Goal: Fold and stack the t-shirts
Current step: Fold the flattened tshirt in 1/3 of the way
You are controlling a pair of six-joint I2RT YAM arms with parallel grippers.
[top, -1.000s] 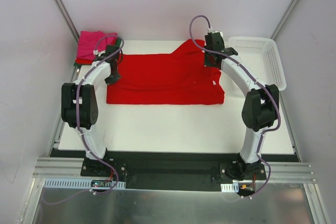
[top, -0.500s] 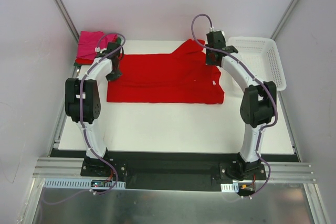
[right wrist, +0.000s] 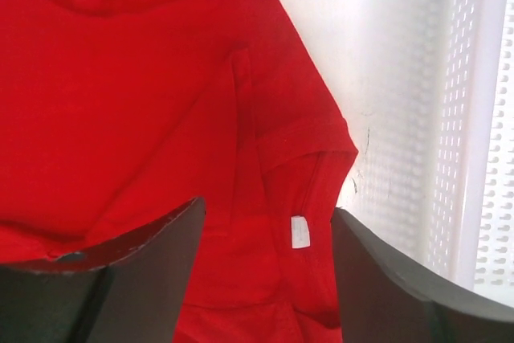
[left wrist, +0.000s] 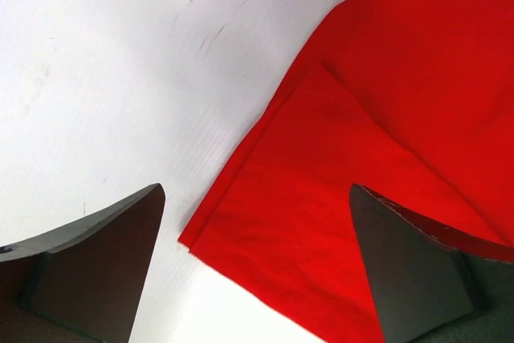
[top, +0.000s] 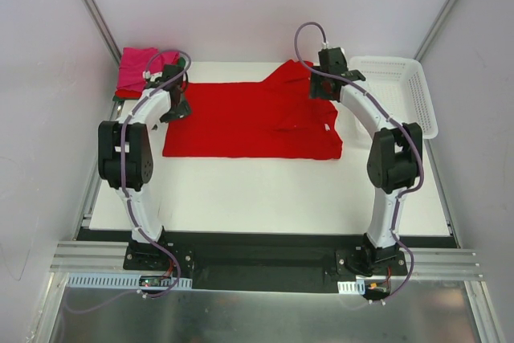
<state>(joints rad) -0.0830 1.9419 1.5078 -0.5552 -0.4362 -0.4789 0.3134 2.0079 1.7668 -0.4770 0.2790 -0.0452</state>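
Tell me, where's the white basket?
Top view: the white basket sits at the far right corner of the table, just right of the right gripper and red t-shirt.

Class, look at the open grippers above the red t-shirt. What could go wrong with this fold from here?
The left gripper hangs open over the layered edge of the red t-shirt. It might pinch only the top layer, so the fold slips apart. The right gripper is open above the collar, close beside the white basket. A finger could catch the basket or bunch the collar.
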